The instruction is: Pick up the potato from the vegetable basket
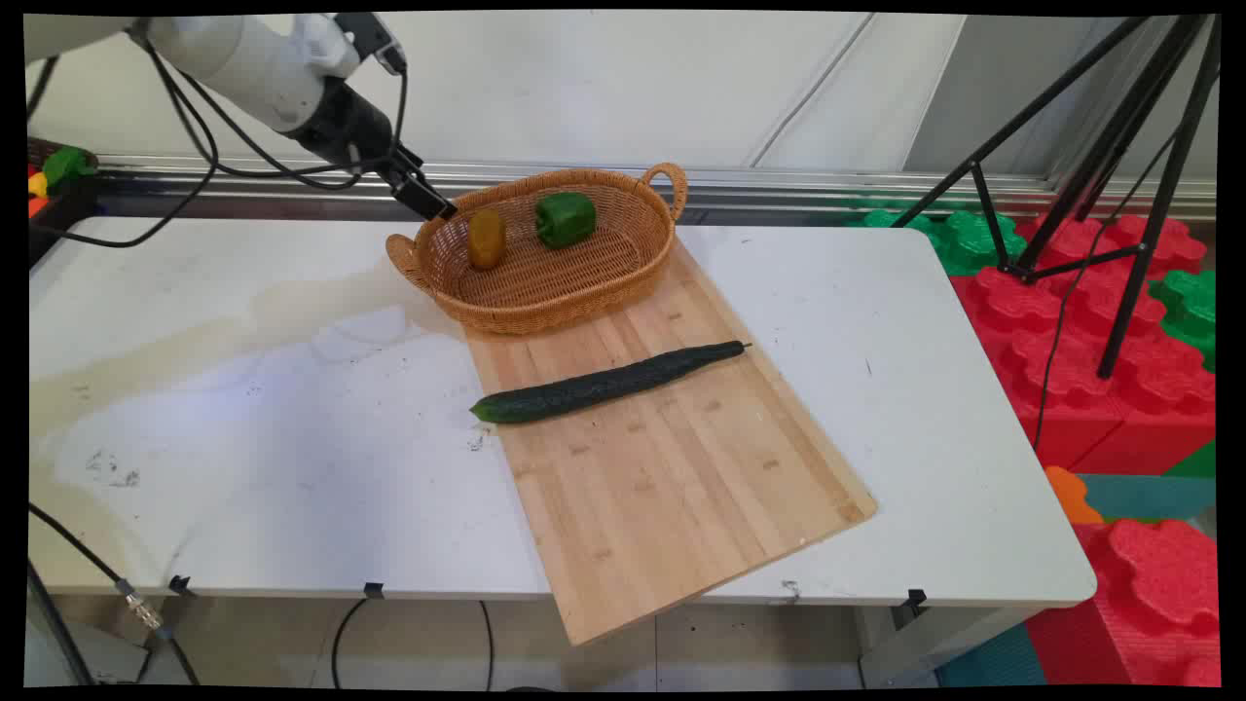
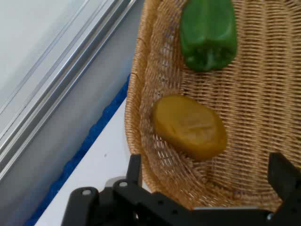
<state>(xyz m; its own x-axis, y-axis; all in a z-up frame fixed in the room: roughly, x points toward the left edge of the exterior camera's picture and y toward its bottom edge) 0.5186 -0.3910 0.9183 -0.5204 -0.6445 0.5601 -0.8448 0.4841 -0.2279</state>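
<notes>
Wicker is what the black tool (image 1: pixel 435 206) hangs over: it sits just above the left rim of an oval woven basket (image 1: pixel 584 292), its two fingers (image 2: pixel 284 172) spread wide apart with nothing between them. Inside the basket lie a yellow-brown rounded piece (image 1: pixel 486 238) towards the left and a green bell pepper (image 1: pixel 565 218) beside it, a little further back; the two are close but apart. From the hand's own camera the yellow-brown piece (image 2: pixel 189 126) lies right ahead of the open fingers, the pepper (image 2: pixel 208 33) beyond it. The basket stands on the far end of a bamboo cutting board (image 1: pixel 662 467), which lies slantwise on the white tabletop (image 1: pixel 243 438) and juts past its near edge. A long dark cucumber (image 1: pixel 608 382) lies across the board, apart from the basket
</notes>
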